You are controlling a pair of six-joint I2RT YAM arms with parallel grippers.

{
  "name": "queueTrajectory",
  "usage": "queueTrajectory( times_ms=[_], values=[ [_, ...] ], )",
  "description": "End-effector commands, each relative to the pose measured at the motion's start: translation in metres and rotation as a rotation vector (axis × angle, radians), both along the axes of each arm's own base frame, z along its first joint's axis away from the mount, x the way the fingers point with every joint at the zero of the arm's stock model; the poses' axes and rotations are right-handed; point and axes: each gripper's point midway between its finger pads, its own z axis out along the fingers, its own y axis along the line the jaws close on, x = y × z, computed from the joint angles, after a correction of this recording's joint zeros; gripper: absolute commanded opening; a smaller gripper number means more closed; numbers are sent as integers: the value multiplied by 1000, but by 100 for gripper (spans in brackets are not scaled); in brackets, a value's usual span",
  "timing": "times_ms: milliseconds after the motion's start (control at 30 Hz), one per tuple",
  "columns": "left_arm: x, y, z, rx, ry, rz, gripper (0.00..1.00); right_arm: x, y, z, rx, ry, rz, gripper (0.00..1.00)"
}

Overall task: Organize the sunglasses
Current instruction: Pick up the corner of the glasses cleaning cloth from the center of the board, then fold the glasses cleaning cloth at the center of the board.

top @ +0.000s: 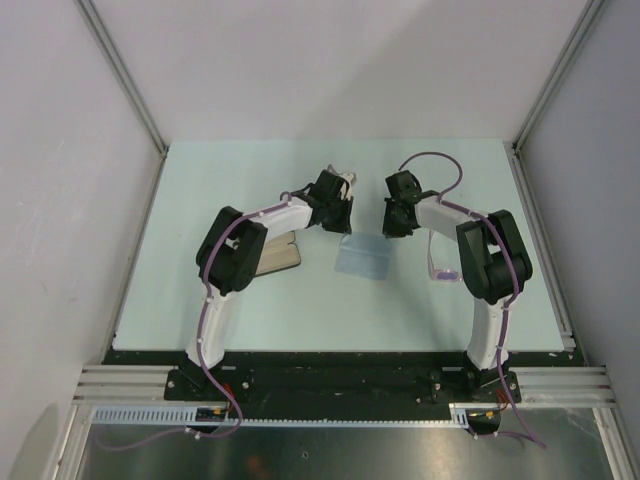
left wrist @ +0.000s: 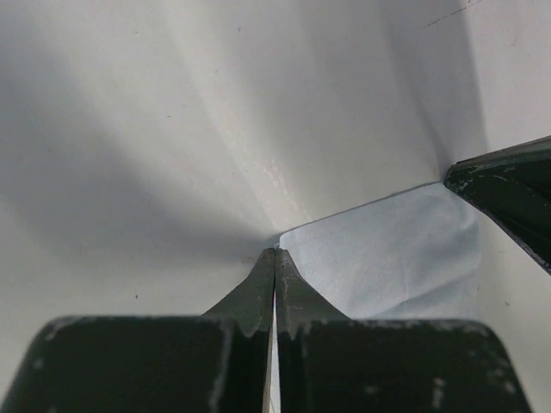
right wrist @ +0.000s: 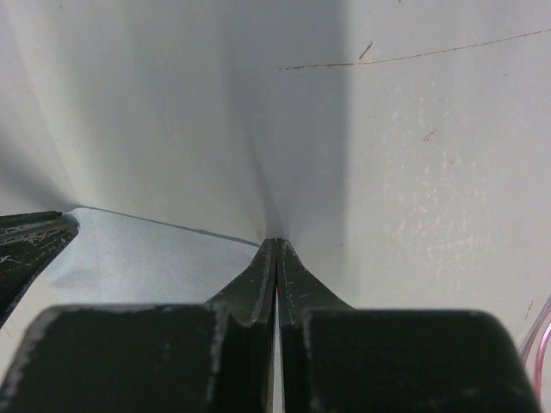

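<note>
The pale blue cloth (top: 362, 262) lies on the table between the arms. My left gripper (top: 337, 222) is shut, its tips on the cloth's far left corner (left wrist: 379, 249). My right gripper (top: 396, 226) is shut, its tips on the far right corner (right wrist: 146, 254). Each wrist view shows the other gripper's finger at the opposite corner. The sunglasses (top: 443, 268), with a thin pink-purple frame, lie on the table right of the cloth, partly under my right arm. A sliver of their frame shows at the right wrist view's lower right edge (right wrist: 535, 344).
The tan case (top: 283, 258) lies open left of the cloth, partly hidden by my left arm. The pale green table top (top: 250, 180) is bounded by white walls and metal rails at left, right and back.
</note>
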Motion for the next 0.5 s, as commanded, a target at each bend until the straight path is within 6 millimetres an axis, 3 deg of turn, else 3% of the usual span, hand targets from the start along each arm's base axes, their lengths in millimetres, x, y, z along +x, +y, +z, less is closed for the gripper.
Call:
queueTrajectory(
  times_ms=[0, 467],
  values=[
    [-21, 9, -14, 73, 74, -23, 0, -14, -1, -8, -28, 56, 25, 0],
    [-25, 8, 8, 42, 50, -35, 1, -26, 4, 17, -47, 38, 42, 0]
  ],
)
